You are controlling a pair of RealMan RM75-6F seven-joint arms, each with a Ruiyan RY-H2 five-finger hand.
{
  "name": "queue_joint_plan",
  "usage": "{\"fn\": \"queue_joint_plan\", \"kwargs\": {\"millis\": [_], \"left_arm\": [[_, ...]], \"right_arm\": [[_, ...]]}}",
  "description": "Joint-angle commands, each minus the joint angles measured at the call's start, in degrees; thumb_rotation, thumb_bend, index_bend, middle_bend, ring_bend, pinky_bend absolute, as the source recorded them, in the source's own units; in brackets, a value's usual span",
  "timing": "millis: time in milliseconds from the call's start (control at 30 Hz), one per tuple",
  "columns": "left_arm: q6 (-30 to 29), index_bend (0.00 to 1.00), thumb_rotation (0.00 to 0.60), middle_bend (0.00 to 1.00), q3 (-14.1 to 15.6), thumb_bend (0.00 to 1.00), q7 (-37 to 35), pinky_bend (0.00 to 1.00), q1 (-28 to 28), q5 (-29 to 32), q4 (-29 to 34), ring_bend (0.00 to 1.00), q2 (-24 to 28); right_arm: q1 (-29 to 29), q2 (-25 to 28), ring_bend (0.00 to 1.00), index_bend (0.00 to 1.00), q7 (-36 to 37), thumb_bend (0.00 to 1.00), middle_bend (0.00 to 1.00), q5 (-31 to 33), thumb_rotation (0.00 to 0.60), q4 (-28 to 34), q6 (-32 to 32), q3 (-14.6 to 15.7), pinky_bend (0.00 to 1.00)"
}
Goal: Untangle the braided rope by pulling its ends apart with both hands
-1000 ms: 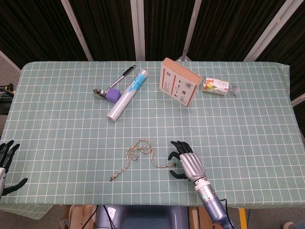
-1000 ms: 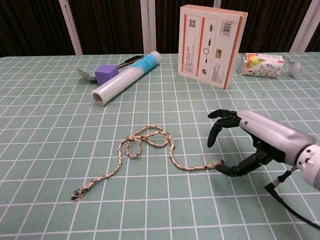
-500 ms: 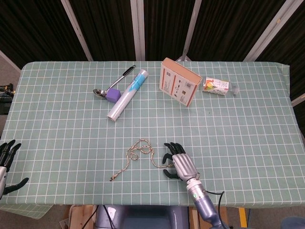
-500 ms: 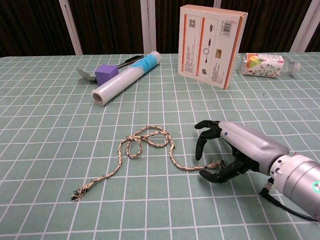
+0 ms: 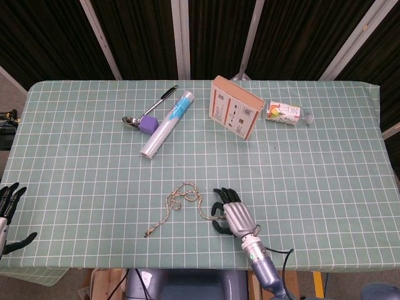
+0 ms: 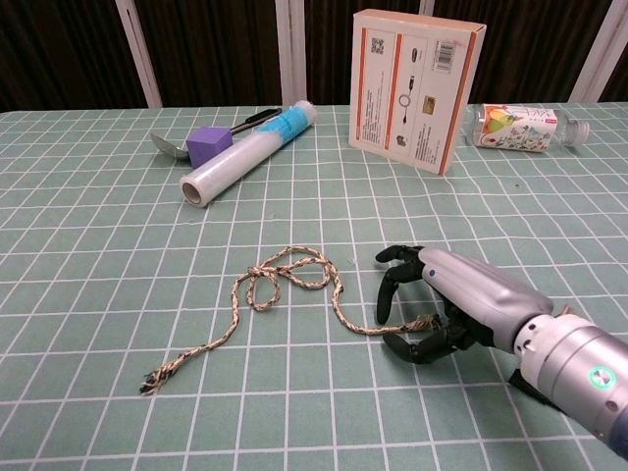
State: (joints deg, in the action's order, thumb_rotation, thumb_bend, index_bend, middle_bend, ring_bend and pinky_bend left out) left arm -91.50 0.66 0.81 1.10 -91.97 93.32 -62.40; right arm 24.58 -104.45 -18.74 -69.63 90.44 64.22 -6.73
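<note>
1. Your right hand (image 6: 446, 309) sits low on the table's near side, just right of centre, fingers curved down over the rope's right end, thumb underneath it. The frayed tip pokes out between fingers and thumb in chest view. Can't tell if it's actually pinched or only caged; the fingers aren't closed tight.
2. Rope (image 6: 280, 285) lies on the green checked cloth (image 5: 81, 162), near-centre. From the right end it runs left and far into a small knotted loop, then trails near-left to a frayed free end (image 6: 150, 383), which lies bare on the cloth, well apart from either hand.
3. Your left hand (image 5: 7, 212) shows only in head view, at the near-left edge of the table. Fingers spread wide, nothing in them, far from the rope.
4. Other stuff, all on the far half, away from the rope: clear film roll (image 6: 245, 153) w/ blue label, lying diagonal; purple cube (image 6: 207, 144) touching its left side; spoon (image 6: 169, 145) just behind the cube, black handle pointing far-right.
5. Orange-and-white box (image 6: 414, 86) stands upright right of the roll. Small plastic bottle (image 6: 522, 128) w/ fruit label lies on its side right of the box.
</note>
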Motion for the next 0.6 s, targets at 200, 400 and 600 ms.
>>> {"fn": "queue_joint_plan", "kwargs": {"millis": [200,400,600], "left_arm": [[0.03,0.01,0.600,0.00,0.00,0.02,-0.11,0.00,-0.01,0.12,0.09,0.00,0.04],[-0.05,0.01,0.600,0.00,0.03,0.02,-0.07,0.00,0.00,0.05,0.10,0.00,0.04],[-0.24,0.01,0.600,0.00,0.08,0.02,-0.19,0.00,0.08,-0.03,0.05,0.00,0.13]], "right_arm": [[0.08,-0.14,0.00,0.53,-0.28,0.44,0.13,0.36,0.600,0.00,0.07,0.15,0.00],[0.00,-0.19,0.00,0.57,-0.42,0.45,0.14,0.56,0.600,0.02,0.27,0.41,0.00],[-0.15,-0.16,0.00,0.60,-0.76,0.46,0.15,0.88,0.600,0.36,0.48,0.76,0.00]]}}
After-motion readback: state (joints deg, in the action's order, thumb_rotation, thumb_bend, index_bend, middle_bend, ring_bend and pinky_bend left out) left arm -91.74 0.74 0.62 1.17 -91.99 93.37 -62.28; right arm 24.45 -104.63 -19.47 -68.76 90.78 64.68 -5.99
